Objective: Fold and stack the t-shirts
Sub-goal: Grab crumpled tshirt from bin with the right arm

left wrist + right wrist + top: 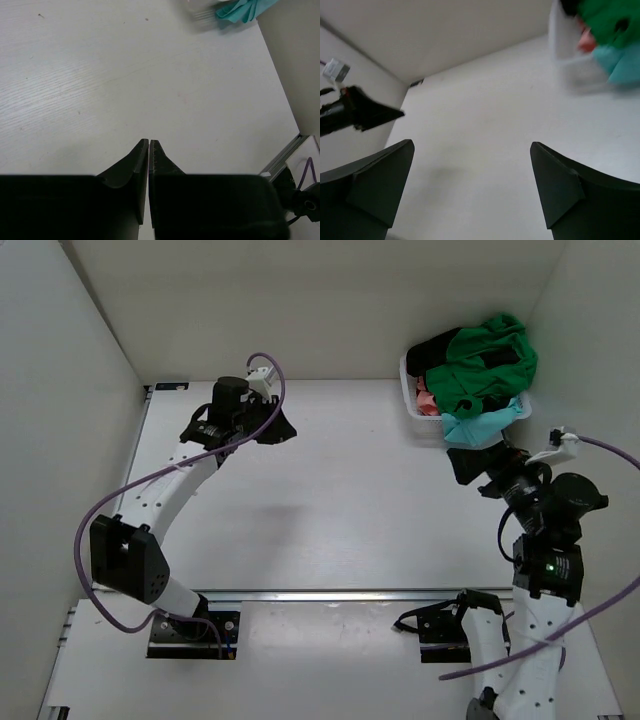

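Note:
The t-shirts lie piled in a white basket (411, 400) at the table's back right: a bright green one (490, 360) on top, a black one (432, 348), a pink one (427, 400) and a light teal one (475, 425) hanging over the front rim. The pile also shows blurred in the right wrist view (607, 25), and the teal shirt in the left wrist view (242, 9). My right gripper (462, 462) is open and empty, just in front of the basket. My left gripper (283, 430) is shut and empty above the table's back left.
White walls enclose the table on the left, back and right. An aluminium rail (330, 595) runs along the near edge by the arm bases. A purple cable (150, 480) loops beside the left arm.

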Controlling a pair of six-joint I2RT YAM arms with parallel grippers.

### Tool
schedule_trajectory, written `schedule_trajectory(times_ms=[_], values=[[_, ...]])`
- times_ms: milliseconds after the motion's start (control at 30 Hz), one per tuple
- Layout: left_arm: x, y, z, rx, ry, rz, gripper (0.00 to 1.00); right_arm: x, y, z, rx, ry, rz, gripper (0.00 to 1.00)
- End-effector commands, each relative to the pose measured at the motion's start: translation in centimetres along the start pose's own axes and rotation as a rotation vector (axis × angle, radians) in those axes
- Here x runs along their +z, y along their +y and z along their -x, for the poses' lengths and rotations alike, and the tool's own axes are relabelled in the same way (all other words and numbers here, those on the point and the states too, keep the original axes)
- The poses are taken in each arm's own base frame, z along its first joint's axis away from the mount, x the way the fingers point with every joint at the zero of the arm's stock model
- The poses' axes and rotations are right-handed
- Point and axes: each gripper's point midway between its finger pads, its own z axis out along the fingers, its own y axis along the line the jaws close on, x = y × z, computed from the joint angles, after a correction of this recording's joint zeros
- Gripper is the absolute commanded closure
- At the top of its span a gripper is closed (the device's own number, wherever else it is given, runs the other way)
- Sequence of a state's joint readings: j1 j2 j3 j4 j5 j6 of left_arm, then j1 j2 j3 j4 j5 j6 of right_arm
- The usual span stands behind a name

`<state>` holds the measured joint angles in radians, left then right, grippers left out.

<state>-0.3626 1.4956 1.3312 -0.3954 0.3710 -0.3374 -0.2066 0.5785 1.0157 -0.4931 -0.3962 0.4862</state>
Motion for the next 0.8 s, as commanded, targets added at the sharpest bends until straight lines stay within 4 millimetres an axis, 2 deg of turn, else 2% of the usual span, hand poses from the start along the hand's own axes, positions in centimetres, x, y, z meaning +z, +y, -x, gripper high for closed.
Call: schedule_trajectory(times_ms=[0,67,133,200,300,333,367,400,500,533,633,667,767], values=[[0.0,-1.1,1.1,0.046,-0.009,-0.008,0.84,-0.4,2.9,-5.6,0.289,0.3,0.264,0.01],[0.4,-1.5,1.1,0.042,0.0,-0.023,0.84,0.2,1.9,-7.6,0.403,0.361,0.25,0.01],[0.3,-1.7,2.0,0.052,-0.019,-0.018,0.84,0.5,2.5,-7.3,0.385,0.325,0.325,0.01],[0.2,-2.0,1.7,0.065,-0.009,-0.018,0.84,0.6,3.1,-7.4,0.399,0.316,0.369,0.01],[0.5,-2.2,0.2,0.05,0.021,-0.036,0.85,1.4,2.4,-9.4,0.496,0.354,0.358,0.01],[0.7,-2.6,-0.3,0.049,0.033,-0.05,0.86,1.3,3.3,-8.6,0.487,0.341,0.433,0.01],[0.8,-2.7,-0.3,0.056,0.035,-0.043,0.85,1.2,3.5,-8.9,0.538,0.346,0.45,0.01],[0.8,-3.0,-0.4,0.068,0.041,-0.045,0.85,1.2,4.0,-8.3,0.49,0.296,0.507,0.01],[1.2,-3.5,-0.1,0.084,0.042,-0.051,0.85,1.3,5.1,-7.7,0.449,0.284,0.523,0.01],[1.3,-3.5,-0.2,0.079,0.044,-0.052,0.85,1.0,6.0,-7.0,0.403,0.279,0.585,0.01],[1.4,-3.7,-0.3,0.081,0.047,-0.055,0.85,0.9,6.4,-8.3,0.444,0.325,0.66,0.01],[1.5,-3.9,-0.6,0.083,0.059,-0.058,0.86,1.3,5.7,-8.3,0.495,0.348,0.641,0.01],[1.3,-3.5,-0.3,0.089,0.047,-0.044,0.85,1.3,6.6,-8.6,0.462,0.376,0.729,0.01]])
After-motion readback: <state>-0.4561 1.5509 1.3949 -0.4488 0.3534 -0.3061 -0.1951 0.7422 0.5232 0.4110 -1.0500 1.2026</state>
